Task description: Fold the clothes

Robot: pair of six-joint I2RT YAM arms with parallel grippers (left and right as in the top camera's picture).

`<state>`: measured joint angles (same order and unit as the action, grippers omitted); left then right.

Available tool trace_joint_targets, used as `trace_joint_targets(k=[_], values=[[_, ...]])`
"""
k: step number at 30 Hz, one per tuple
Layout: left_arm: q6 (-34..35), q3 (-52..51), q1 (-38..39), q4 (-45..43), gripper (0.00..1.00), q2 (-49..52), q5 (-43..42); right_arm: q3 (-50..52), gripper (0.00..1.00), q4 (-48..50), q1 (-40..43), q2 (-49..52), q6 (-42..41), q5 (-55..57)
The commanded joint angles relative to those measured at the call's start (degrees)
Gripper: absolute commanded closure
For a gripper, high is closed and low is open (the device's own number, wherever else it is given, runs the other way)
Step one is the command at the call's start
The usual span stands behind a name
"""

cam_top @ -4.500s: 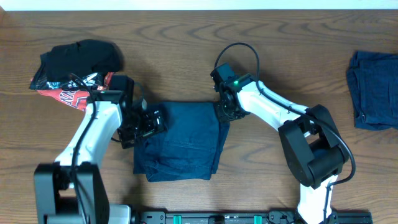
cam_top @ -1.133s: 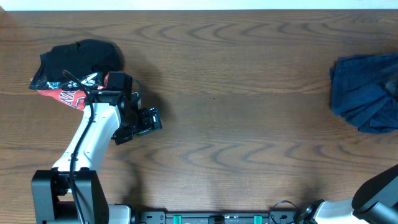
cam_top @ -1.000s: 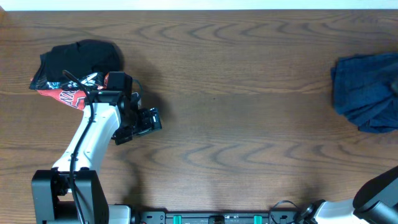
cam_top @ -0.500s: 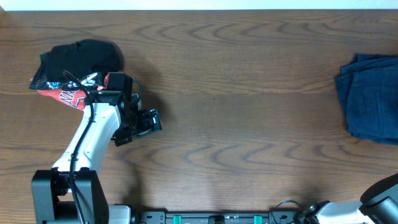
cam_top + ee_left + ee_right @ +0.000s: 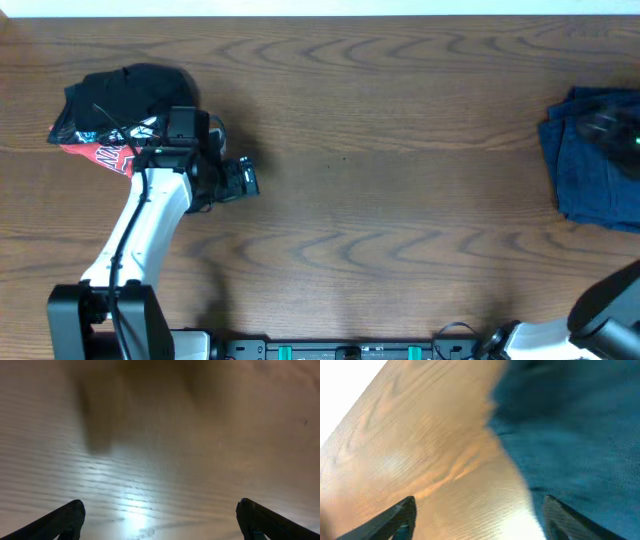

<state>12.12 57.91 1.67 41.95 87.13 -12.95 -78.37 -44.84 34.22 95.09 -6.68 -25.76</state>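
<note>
worktop (image 5: pixel 400 210): brown wood grain; bare across the middle of the overhead frame.
blue clothes (image 5: pixel 590 165): lying flat on the worktop at the right edge of the overhead frame, mid-height; the upper right of the right wrist view (image 5: pixel 580 425) is filled by it.
black and red pile (image 5: pixel 115 100): crumpled, upper left of the overhead frame.
left tool (image 5: pixel 243 180): held over bare wood, just right of and below the black and red pile. Fingers (image 5: pixel 65 517) are seen spread wide at the lower corners of the wrist view; nothing is gripped.
right tool (image 5: pixel 608 125): recorded as a blurred dark shape over the upper part of the blue clothes. Fingers (image 5: pixel 402 512) are spread wide; nothing is clamped. There is no contact with the fabric.
</note>
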Motion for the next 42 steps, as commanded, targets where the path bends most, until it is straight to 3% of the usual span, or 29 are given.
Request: trace_joint_targets(k=[1, 4, 9, 15, 20, 23, 30, 35, 42], values=[[-0.70, 3.69, 0.00, 0.76, 0.02, -1.05, 5.77, -0.59, 0.17, -0.13, -10.16, -1.51, 6.78, 8.24], [-0.83, 6.60, 0.00, 3.74, 0.02, -1.05, 8.79, -0.59, 0.01, -0.17, -18.08, -1.49, 6.75, 16.85], [-1.81, 9.31, 0.00, 12.63, 0.02, -1.11, 9.18, -0.61, 0.01, -1.01, -26.10, -1.62, 6.73, 18.27], [-1.81, 8.87, 0.02, 19.41, 0.02, -4.02, 9.81, -0.52, 0.01, -5.57, -26.64, -4.70, 0.76, 17.27], [-1.84, 5.01, 0.02, 15.45, 0.01, -16.72, 9.81, 3.37, 0.01, -2.34, -26.40, -13.51, -0.15, 17.22], [-1.75, 0.31, 0.02, 9.90, 0.06, -27.41, 10.54, 10.23, 0.01, 4.55, -26.43, -22.18, -2.54, 18.97], [-1.79, -5.73, 0.00, 1.95, 0.02, -45.16, 11.04, 28.94, 0.01, 15.34, -26.36, -45.11, -11.32, 26.60], [-1.79, -5.73, 0.00, 2.08, 0.02, -50.66, 11.06, 33.94, 0.01, 11.17, -26.36, -52.89, -11.32, 26.58], [-1.79, -5.73, 0.00, 2.10, 0.02, -51.21, 11.04, 34.99, 0.01, -1.51, -26.36, -54.84, -11.30, 26.40]])
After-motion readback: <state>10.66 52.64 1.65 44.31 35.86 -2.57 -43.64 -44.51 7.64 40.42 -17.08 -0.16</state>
